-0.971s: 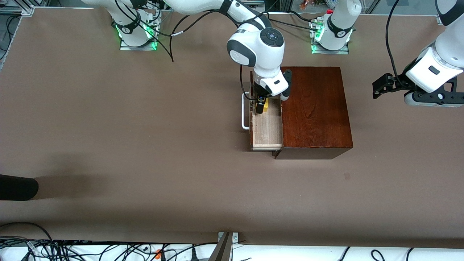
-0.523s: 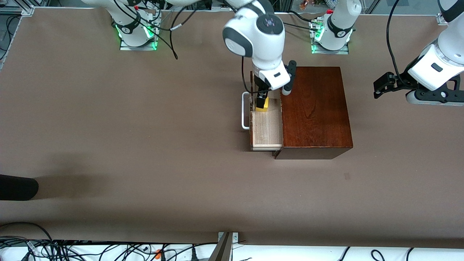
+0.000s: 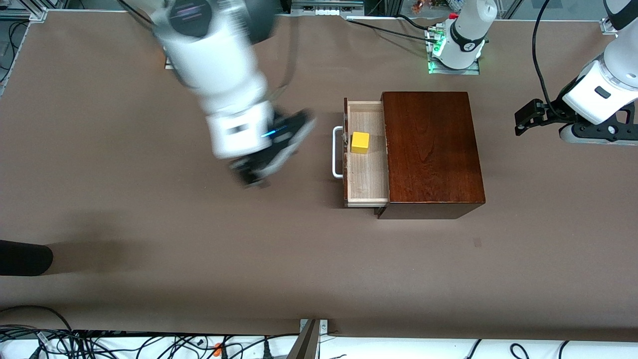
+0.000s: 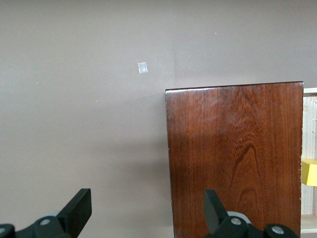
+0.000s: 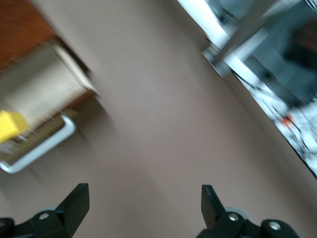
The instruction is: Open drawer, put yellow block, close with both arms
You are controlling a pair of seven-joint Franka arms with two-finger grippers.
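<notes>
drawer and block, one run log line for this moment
drawer: open | yellow block: in drawer, released | right gripper: open, over table | left gripper: open, waiting

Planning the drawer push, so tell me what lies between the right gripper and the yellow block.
In the front view, bare table, then the drawer's white handle and dark front panel. The open right gripper hangs over the table; the yellow block sits in the drawer.

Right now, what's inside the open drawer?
Only the yellow block sits in the drawer, on its pale floor toward the end nearer the robots' bases. The part of the tray under the box is hidden.
</notes>
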